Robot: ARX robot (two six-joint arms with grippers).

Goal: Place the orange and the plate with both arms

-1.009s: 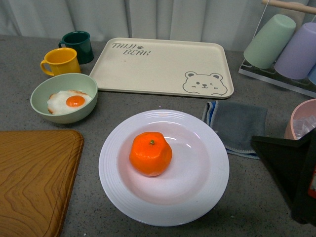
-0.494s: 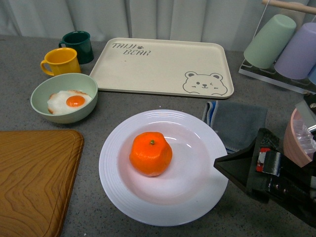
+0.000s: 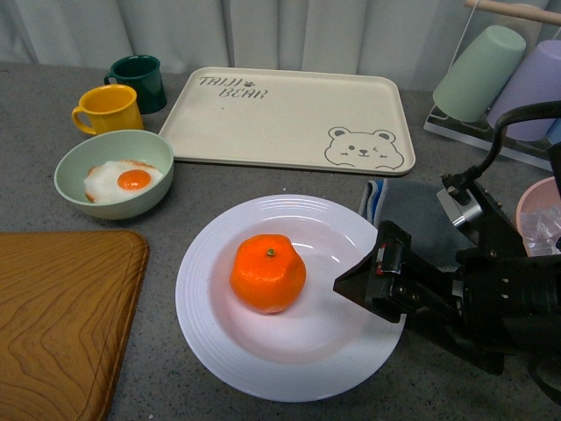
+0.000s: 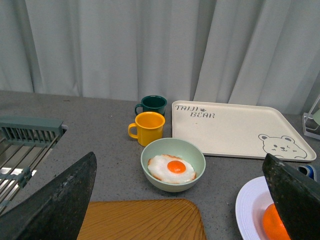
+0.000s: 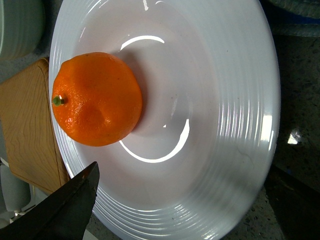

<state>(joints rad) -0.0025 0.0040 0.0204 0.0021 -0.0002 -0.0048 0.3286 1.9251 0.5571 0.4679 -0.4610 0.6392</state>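
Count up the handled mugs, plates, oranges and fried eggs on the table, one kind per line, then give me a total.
Handled mugs: 2, the yellow mug and the dark green mug
Plates: 1, the white plate
Oranges: 1, the orange
Fried eggs: 1, the fried egg
Total: 5
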